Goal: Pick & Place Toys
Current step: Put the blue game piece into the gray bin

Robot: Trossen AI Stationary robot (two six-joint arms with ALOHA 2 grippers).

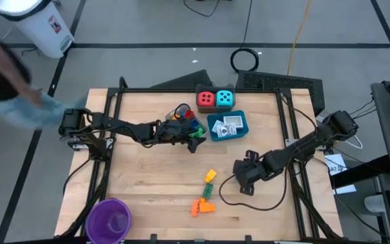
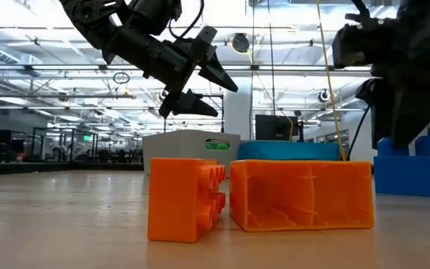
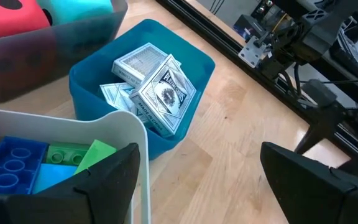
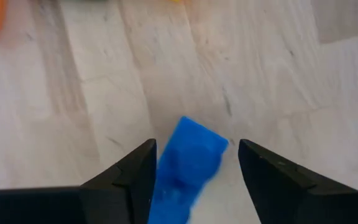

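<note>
Light wooden counter (image 1: 154,169) with a visible plank grain. Right end effector (image 4: 194,165), low over the counter toward its right edge, fingers spread on either side of a glossy blue plastic brick (image 4: 188,165) lying on the wood; whether the pads touch it cannot be told from the wrist view. Left end effector (image 3: 197,174), fingers wide apart and holding nothing, raised beside a white-walled tray (image 3: 73,127) near the counter's far edge; that tray contains studded blue (image 3: 8,165) and green (image 3: 73,155) bricks. Next to it, a blue rectangular tray (image 3: 194,65) holds white printed packets (image 3: 157,87), stacked askew. Behind it, a grey translucent tray (image 3: 67,37) carries the red dotted die (image 1: 205,99) and the cyan die (image 1: 225,99) side by side. Two orange bricks (image 2: 260,198) lie touching near the counter's front edge, one hollow side outward; a green brick rests just beyond them, then a yellow one. A purple cup (image 1: 108,218) stands at the front left corner.
</note>
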